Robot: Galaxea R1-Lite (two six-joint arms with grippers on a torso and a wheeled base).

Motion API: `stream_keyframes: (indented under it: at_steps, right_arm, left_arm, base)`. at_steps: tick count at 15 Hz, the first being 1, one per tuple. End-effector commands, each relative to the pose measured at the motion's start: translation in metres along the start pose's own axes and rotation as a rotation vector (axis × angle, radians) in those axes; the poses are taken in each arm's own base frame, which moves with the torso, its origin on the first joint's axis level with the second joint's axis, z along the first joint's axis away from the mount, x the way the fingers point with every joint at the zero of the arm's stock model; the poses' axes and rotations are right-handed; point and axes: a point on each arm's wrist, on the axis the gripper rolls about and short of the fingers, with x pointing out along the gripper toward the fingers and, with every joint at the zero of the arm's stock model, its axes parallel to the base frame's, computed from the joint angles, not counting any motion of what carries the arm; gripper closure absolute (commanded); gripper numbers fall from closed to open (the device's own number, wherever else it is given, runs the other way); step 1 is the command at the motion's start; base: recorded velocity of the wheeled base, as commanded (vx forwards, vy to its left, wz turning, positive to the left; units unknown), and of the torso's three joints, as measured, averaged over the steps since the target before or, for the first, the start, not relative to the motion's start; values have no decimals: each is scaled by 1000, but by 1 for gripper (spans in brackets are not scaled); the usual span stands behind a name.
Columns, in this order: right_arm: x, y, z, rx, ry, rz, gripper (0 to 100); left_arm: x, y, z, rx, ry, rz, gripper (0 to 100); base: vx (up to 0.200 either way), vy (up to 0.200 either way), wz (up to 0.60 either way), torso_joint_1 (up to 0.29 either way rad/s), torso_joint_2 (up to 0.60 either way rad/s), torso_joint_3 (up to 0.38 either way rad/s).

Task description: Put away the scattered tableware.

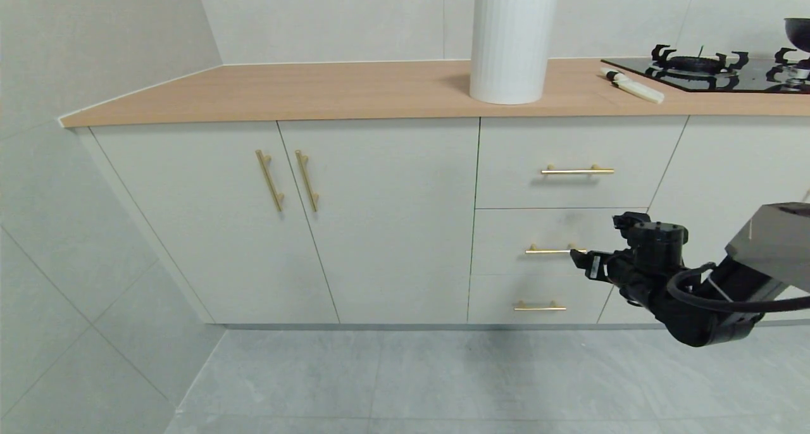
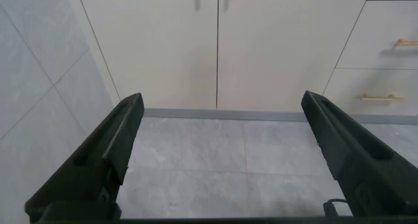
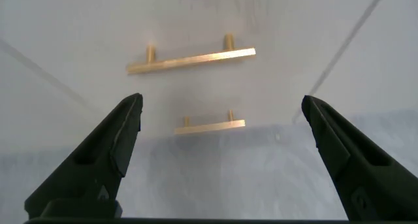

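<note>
So the tableware we're after, a couple of pale utensils (image 1: 639,91), is lying up on the wooden counter (image 1: 316,92). It's between the tall white ribbed canister (image 1: 509,42) and the black gas stove (image 1: 709,73) at the far right, and nothing's holding it.

Down below, the right arm (image 1: 702,307) is low in front of the drawer stack on the right. The right jaws are spread wide with nothing in them, pointing at the middle drawer handle (image 3: 191,59). From the head view the tips sit just beside that handle's right end, though we can't tell if they actually touch it. The bottom drawer handle (image 3: 209,125) is right under it, and the top drawer handle (image 1: 577,170) is above.

The left jaws are also wide apart and empty, hanging low over the grey floor (image 2: 215,159), facing the double cabinet doors (image 2: 274,41) on the left.
</note>
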Motion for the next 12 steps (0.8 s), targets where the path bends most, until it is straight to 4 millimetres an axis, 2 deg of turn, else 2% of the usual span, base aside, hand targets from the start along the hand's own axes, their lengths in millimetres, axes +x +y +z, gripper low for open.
stream_keyframes:
  at_steps: [1,3,5,7,10,12]
  right_arm:
    - [-49,6,36,-8,-8,16,0]
    - [-95,9,61,-13,-7,38,0]
    - [-131,4,65,-18,5,41,0]
    - [-163,-6,66,-14,-25,17,0]
    - [-227,-29,78,-24,-139,-28,0]
    - [-284,-46,84,-39,-183,-59,0]
  left_arm:
    - [0,0,0,0,0,0,0]
    - [0,0,0,0,0,0,0]
    - [0,0,0,0,0,0,0]
    - [0,0,0,0,0,0,0]
    - [0,0,0,0,0,0,0]
    - [0,0,0,0,0,0,0]
  base:
    - [0,0,0,0,0,0]
    - [0,0,0,0,0,0]
    - [0,0,0,0,0,0]
    - [0,0,0,0,0,0]
    - [0,0,0,0,0,0]
    - [0,0,0,0,0,0]
